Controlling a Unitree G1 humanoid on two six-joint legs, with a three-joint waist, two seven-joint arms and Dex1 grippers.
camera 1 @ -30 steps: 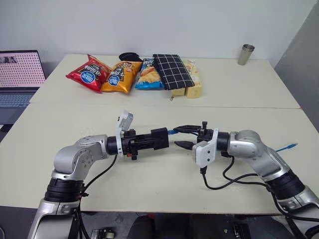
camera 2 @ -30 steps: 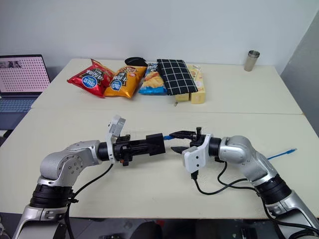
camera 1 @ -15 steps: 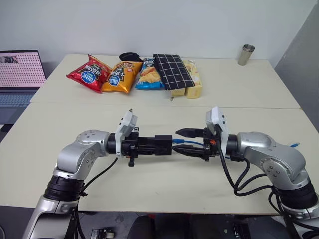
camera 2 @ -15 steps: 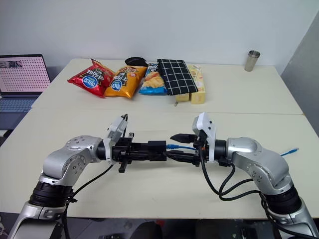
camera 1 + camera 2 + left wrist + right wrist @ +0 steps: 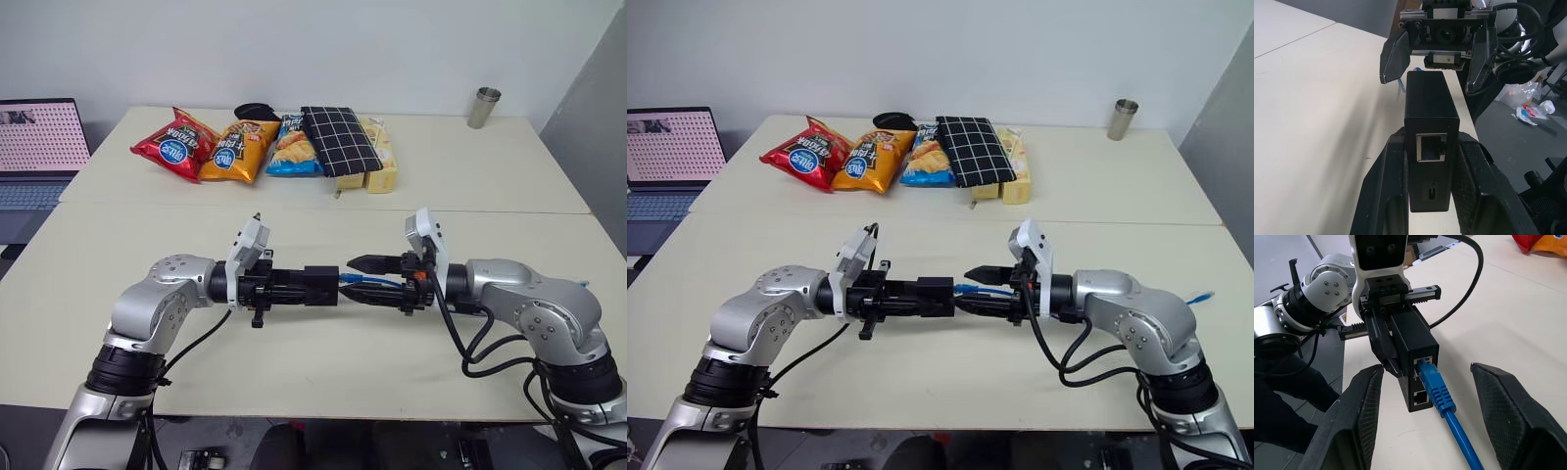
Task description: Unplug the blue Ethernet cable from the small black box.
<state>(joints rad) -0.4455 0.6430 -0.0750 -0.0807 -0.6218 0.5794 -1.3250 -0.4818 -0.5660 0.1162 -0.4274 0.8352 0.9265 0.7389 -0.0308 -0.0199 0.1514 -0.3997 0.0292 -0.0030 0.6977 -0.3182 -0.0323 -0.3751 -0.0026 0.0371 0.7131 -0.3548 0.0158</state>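
Small black box pinched in left gripper above table, blue Ethernet cable still plugged in. Right gripper spread either side of plug. Best to close squarely on plug, then pull straight out along port.

Silver-grey jointed arms with black cuffs, white wrist mounts, looping black cables and black fingers.

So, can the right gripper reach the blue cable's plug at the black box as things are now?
Probably yes. The right gripper is open, one finger on each side of the blue cable, plugged into the black box held by the left gripper. Nothing stands between.
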